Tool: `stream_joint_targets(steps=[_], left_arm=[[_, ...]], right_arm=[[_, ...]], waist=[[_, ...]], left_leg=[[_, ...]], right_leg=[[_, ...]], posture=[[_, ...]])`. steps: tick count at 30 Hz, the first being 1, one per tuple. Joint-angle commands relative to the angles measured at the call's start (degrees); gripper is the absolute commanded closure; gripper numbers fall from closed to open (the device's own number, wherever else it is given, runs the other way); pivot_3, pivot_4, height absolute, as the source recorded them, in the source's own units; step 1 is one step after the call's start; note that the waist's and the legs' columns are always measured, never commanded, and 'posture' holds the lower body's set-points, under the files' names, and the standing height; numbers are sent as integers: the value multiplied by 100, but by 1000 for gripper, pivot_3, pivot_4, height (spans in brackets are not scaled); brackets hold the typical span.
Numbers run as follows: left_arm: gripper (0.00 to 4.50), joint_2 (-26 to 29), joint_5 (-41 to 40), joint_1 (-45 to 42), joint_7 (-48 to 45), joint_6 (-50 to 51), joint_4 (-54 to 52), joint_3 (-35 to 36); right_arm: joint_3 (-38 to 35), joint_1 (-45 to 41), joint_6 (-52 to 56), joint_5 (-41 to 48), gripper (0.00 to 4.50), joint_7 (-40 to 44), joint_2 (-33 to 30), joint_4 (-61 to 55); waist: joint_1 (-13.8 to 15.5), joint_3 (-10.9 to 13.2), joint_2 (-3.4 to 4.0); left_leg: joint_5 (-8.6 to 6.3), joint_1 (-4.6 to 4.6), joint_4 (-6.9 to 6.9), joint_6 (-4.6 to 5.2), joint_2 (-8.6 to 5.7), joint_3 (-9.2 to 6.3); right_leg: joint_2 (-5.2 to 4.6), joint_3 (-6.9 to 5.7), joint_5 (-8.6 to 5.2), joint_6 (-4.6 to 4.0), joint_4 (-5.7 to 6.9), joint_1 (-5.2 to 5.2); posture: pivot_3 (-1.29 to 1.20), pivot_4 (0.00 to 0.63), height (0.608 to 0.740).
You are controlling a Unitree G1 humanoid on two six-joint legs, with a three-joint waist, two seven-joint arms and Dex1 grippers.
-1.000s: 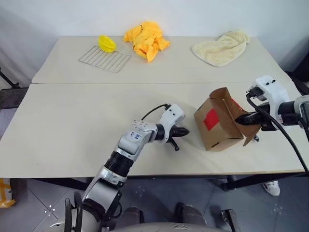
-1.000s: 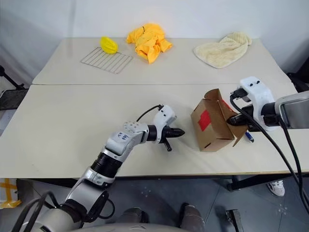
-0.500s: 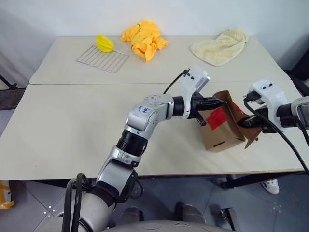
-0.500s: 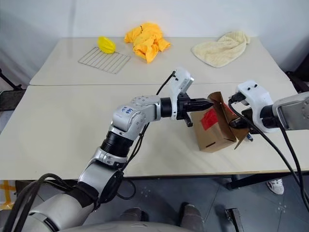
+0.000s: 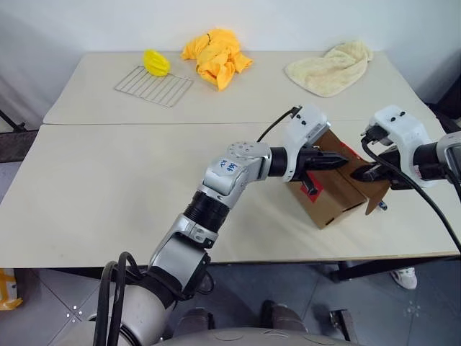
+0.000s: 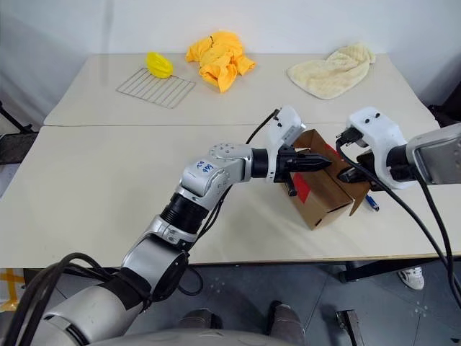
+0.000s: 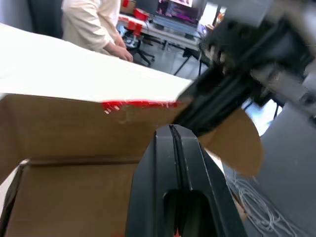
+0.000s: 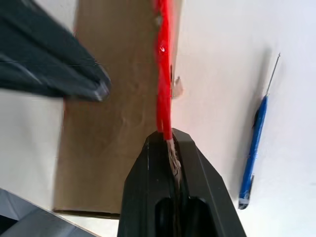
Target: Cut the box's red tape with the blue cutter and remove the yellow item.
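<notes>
The brown box (image 5: 335,203) stands tilted near the table's right front edge with its flaps open. My right gripper (image 8: 168,136) is shut on one flap, right at the strip of red tape (image 8: 163,74) along that flap's edge. My left gripper (image 5: 346,163) is shut and empty. It points level across the open top of the box, its tip close to the held flap (image 7: 232,148). The blue cutter (image 8: 253,149) lies flat on the table just beyond the box, on the right gripper's side. The yellow item is on the wire rack; the box's inside (image 7: 74,197) shows bare cardboard.
At the back of the table (image 5: 108,187) lie a wire rack (image 5: 155,86) with a lemon-coloured lump (image 5: 157,63), an orange cloth (image 5: 216,54) and a beige towel (image 5: 328,68). A seated person (image 7: 94,24) is beyond the table. The front edge runs just in front of the box.
My left arm has swung right and upward from the bare table to the box's open top, gripper staying shut. The right gripper has kept its hold on the flap while the box tipped slightly.
</notes>
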Motion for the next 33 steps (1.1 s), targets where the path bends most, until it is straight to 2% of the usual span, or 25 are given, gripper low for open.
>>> stream_joint_targets(steps=[1,11,22,29,33], left_arm=[[4500,111,168,181,-172,-111,-227,-296],[4500,548,342,640,-318,-2,-525,-568],[4500,897,378,914,-346,261,-990,-657],[4500,942,365,844,-288,351,-1177,-617],[4500,858,7,400,-288,610,-1283,-146]], right_arm=[[-97,-183,27,293,4457,2,-310,-141],[-808,259,27,1251,4457,-603,-286,330],[-2235,1404,27,2201,4457,-1806,289,1235],[-2338,1604,27,2565,4457,-2203,347,1163],[-2291,1572,27,2766,4457,-2348,396,986]], waist=[[2,0,0],[32,0,0],[64,-1,2],[73,-1,2],[76,0,1]], left_leg=[[0,0,0,0,0,0],[0,-4,4,0,0,0],[0,-2,15,0,1,3],[0,-3,22,0,1,2],[0,-4,23,0,1,2]], right_leg=[[0,0,0,0,0,0],[0,2,0,0,3,-4],[0,4,1,0,17,-3],[0,5,1,0,21,-3],[0,4,1,0,21,-3]], posture=[[0,150,740],[0,150,740],[0,150,740],[0,150,740],[0,150,740]])
